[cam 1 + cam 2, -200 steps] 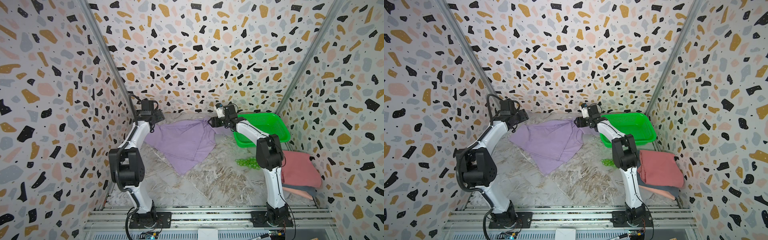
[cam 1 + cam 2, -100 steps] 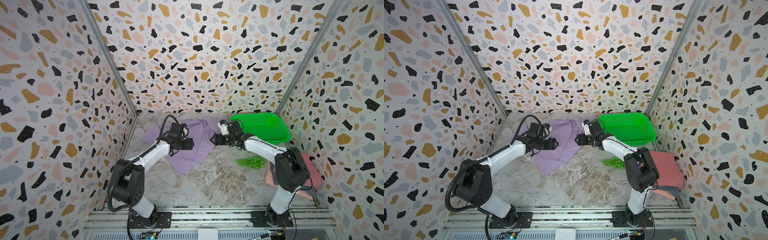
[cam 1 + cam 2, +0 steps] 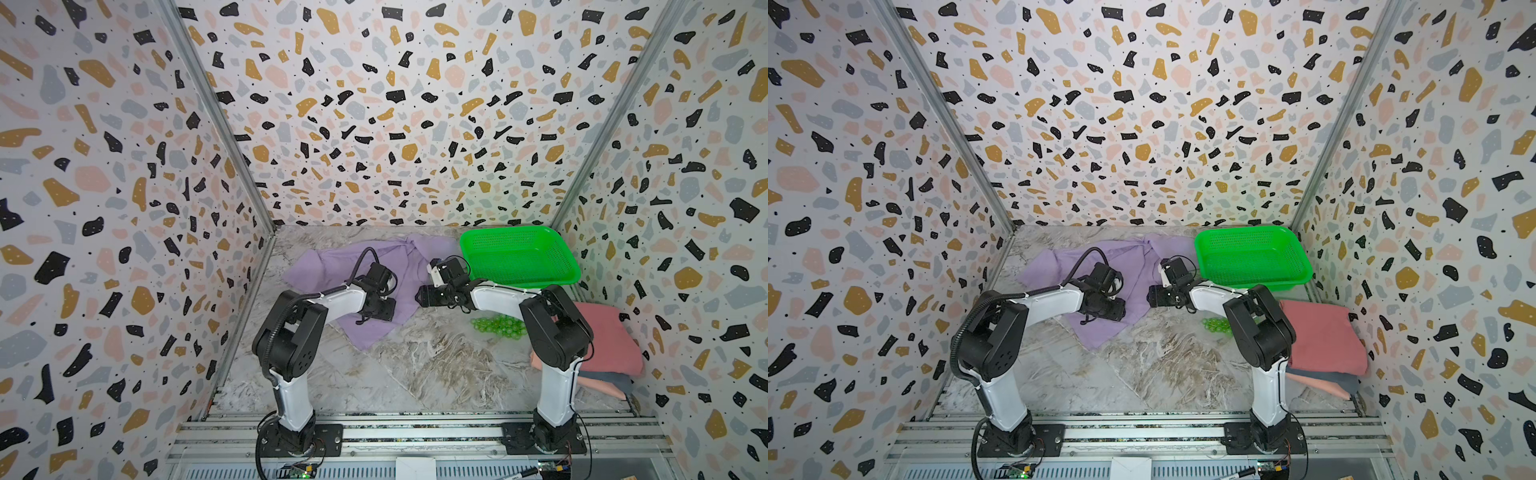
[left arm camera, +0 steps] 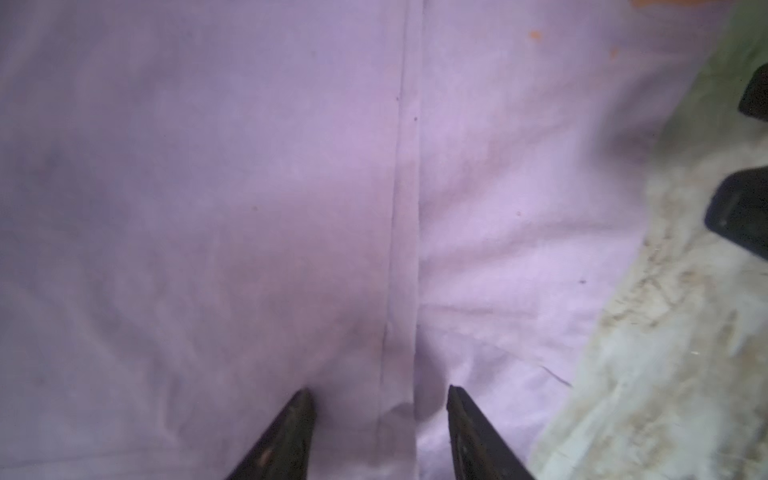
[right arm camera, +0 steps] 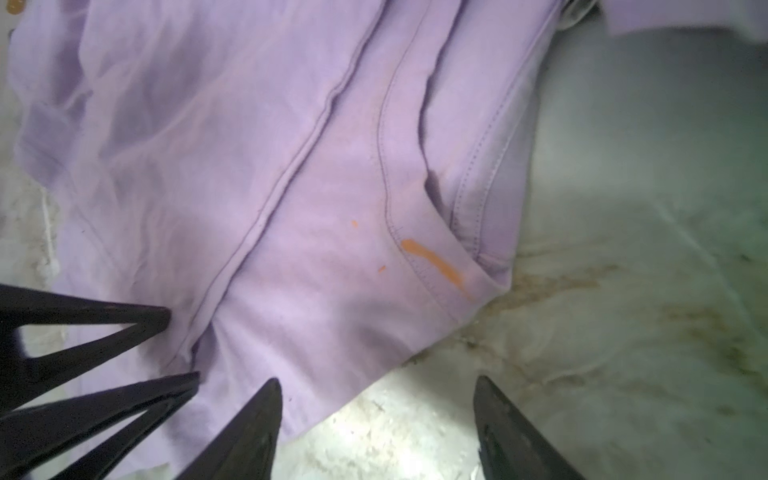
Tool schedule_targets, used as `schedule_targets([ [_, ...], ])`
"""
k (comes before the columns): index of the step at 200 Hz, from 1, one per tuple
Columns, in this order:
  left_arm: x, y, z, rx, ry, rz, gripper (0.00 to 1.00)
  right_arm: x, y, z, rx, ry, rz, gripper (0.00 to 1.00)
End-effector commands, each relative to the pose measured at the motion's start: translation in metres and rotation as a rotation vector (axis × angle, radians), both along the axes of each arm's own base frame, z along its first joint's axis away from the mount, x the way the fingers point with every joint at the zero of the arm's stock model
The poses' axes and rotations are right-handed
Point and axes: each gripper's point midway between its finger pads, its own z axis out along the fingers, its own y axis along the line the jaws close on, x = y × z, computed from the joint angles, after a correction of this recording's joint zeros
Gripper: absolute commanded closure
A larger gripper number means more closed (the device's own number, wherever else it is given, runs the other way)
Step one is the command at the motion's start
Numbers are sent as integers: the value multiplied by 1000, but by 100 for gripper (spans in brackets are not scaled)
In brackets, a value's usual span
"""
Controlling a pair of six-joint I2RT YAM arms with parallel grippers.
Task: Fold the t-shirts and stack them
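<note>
Half done: stacked folded t-shirts [image 3: 611,345] at four o'clock, hadn't folded lavender t-shirt [image 3: 330,266]; left claw [image 4: 379,391] closing, right claw [image 5: 378,380] parted, empty.

Lavender t-shirt [image 5: 291,166]: lying rumpled on the marbled surface [image 5: 623,332], showing long seams and a stitched hem. Orange streak [image 5: 432,262]: marking the cloth beside that hem. Right end effector [image 5: 376,382]: hovering at the shirt's edge, jaws standing wide apart, gripping nothing. Left end effector [image 5: 180,345]: reaching in over the cloth, dark fingers closing.
</note>
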Motion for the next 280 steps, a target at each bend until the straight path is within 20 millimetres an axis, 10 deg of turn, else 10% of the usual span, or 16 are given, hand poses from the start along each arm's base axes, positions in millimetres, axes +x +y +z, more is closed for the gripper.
schedule_targets([
  [1,11,3,-4,70,-49,26,56,12,-2,-6,-30,-17,-32,27],
  [37,17,15,-4,111,-82,103,77,20,8,-22,-55,-29,2,36],
  [60,22,17,6,110,-114,123,97,24,9,-33,-93,-17,9,81],
  [80,29,20,19,113,-143,145,100,25,8,-26,-99,-30,4,99],
  [150,39,46,151,-216,-243,221,100,17,-10,29,-96,-155,-4,100],
  [197,50,99,209,-310,-309,309,100,-7,-29,42,-133,-174,23,100],
  [244,126,140,340,-311,-643,347,100,-50,-54,43,-186,-167,107,100],
  [280,231,162,347,-275,-729,384,100,-63,-69,28,-234,-138,108,100],
])
